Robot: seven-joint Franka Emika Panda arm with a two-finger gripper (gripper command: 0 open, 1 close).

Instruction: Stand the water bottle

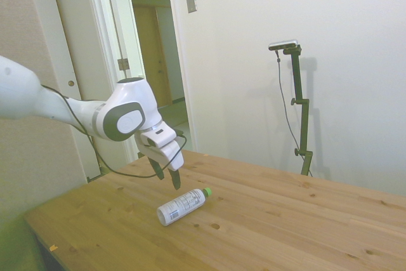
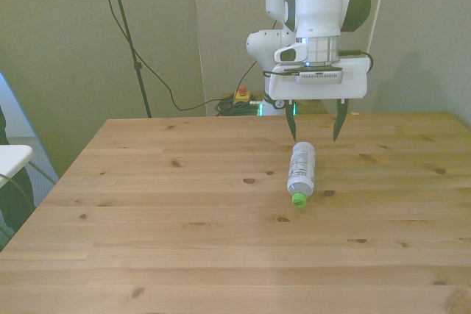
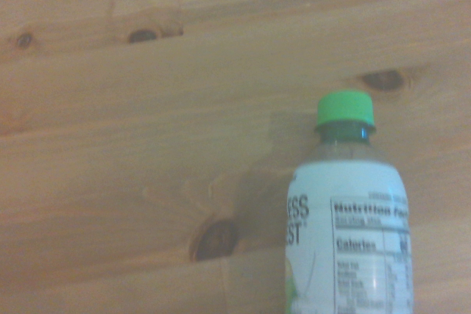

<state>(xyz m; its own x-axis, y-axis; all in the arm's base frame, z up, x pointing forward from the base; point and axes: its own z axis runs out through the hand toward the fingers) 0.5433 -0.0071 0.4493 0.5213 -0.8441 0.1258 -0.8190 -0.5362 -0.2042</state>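
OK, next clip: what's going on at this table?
A white Franka arm is going for a water bottle that lies on its side on the wooden table, green cap pointing toward the front camera. The claw is open and empty, hanging above the bottle's base end without touching it. The wrist view shows the bottle's cap and label from above. Nothing is gripped yet, so the bottle has not been stood up.
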